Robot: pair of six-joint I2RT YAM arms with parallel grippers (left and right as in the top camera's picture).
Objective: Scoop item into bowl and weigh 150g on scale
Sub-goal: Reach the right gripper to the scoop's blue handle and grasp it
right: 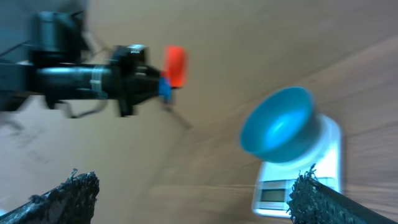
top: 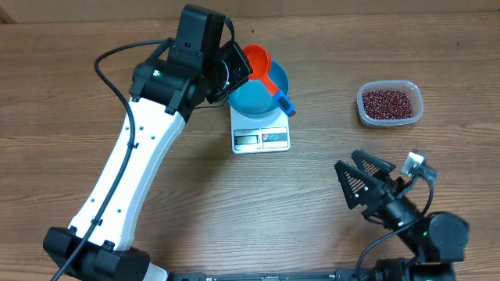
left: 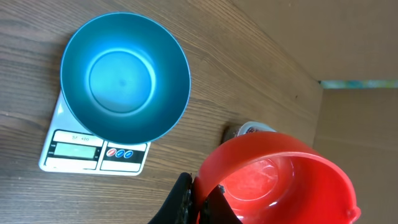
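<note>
An empty bright blue bowl (top: 256,97) (left: 124,78) (right: 277,121) stands on the white scale (top: 262,138) (left: 93,149) (right: 298,180). My left gripper (top: 237,69) (left: 202,200) is shut on the wall of a red scoop (top: 255,59) (left: 280,180) (right: 176,65). The scoop hangs over the bowl's far rim, its blue-tipped handle (top: 283,104) pointing right, and no beans show in it. The red-brown beans (top: 387,101) lie in a clear tub at the right. My right gripper (top: 364,184) (right: 196,199) stands open and empty near the front right.
The clear tub (top: 362,114) sits right of the scale on the wooden table (top: 195,195). A cardboard wall (left: 360,143) runs along the table's far side. The left arm (top: 133,172) stretches diagonally from the front left.
</note>
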